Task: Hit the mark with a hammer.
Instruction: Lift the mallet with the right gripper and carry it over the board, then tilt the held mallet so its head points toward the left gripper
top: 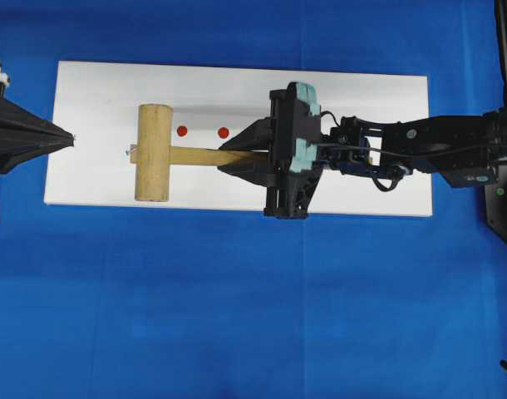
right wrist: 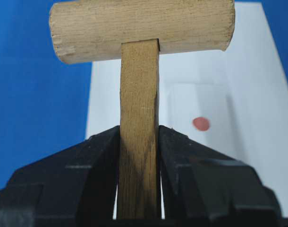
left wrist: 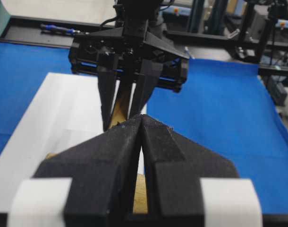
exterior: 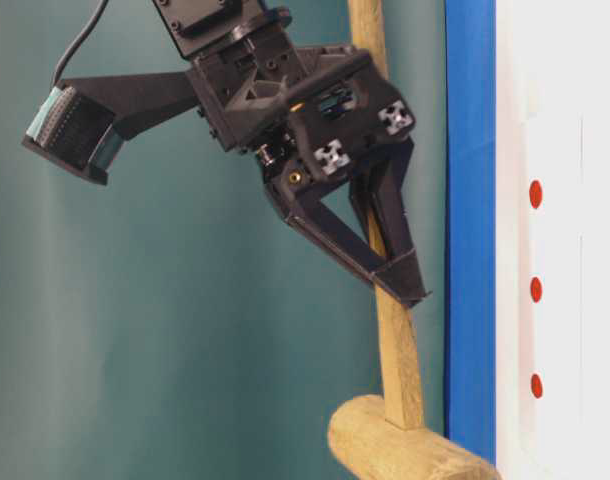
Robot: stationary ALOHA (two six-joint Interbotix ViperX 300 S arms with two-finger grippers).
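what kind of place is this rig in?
Likely a robotics lab bench: blue cloth over the table, white board with red dots, and metal framing with cables behind.

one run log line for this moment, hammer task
right gripper: shut on hammer handle | hammer: head over white board | red marks: two seen overhead | left gripper: shut, empty

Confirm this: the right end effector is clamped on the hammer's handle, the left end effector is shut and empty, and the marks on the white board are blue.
Wrong on one point: the marks are red, not blue, as the overhead view shows. The rest holds: the right end effector is clamped on the hammer handle, the left end effector is shut and empty, and the marks lie on the white board.
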